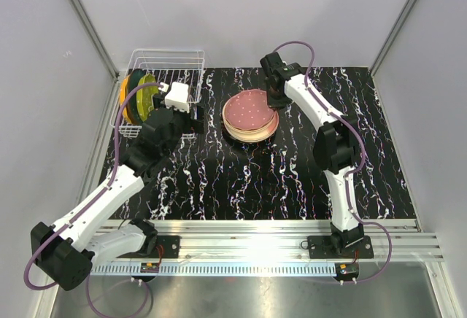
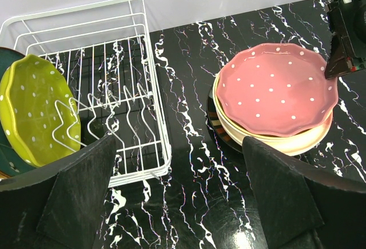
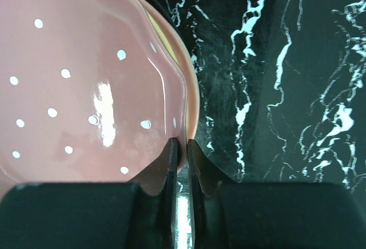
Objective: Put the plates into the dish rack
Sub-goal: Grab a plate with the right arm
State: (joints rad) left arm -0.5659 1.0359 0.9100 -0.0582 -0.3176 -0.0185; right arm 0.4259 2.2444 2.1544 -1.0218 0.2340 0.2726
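A pink dotted plate [image 1: 249,111] [image 2: 274,86] [image 3: 74,77] tops a stack at the table's middle. Under it lie a cream plate [image 2: 303,140] [image 3: 193,100] and a dark plate [image 2: 214,126]. My right gripper [image 1: 277,103] [image 3: 181,142] has its jaws pinched on the pink plate's right rim. The white wire dish rack [image 1: 164,70] [image 2: 154,106] stands at the back left. A yellow-green plate [image 1: 144,98] [image 2: 34,109] stands upright at its left end, with a dark green one [image 2: 8,60] and an orange one [image 1: 125,99] behind. My left gripper [image 1: 191,117] [image 2: 178,146] hangs open over the table between rack and stack, holding nothing.
Grey walls and a metal frame enclose the black marbled table [image 1: 292,179]. The rack's right-hand prongs [image 2: 123,115] hold nothing. The left arm's forearm [image 1: 109,194] crosses the table's front left.
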